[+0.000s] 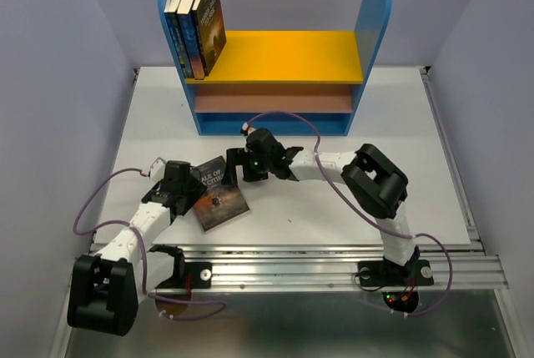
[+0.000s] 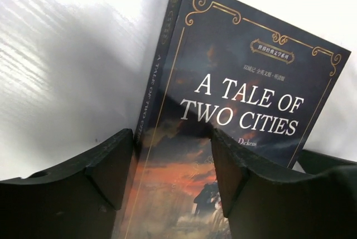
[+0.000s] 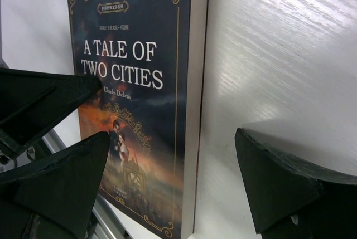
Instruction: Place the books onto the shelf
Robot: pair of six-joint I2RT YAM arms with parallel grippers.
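Three books (image 1: 196, 24) on shelf (image 1: 284, 56), left end

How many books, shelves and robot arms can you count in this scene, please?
Books: 4 (3 upright books on the yellow board, 1 book on the table)
Shelf: 1
Robot arms: 2 (left arm, right arm)
Total: 7

Text on book (image 3: 139, 138) cover, centre frame: "A TALE OF TWO CITIES" | below title: "Charles Dickens" | top label: illegible
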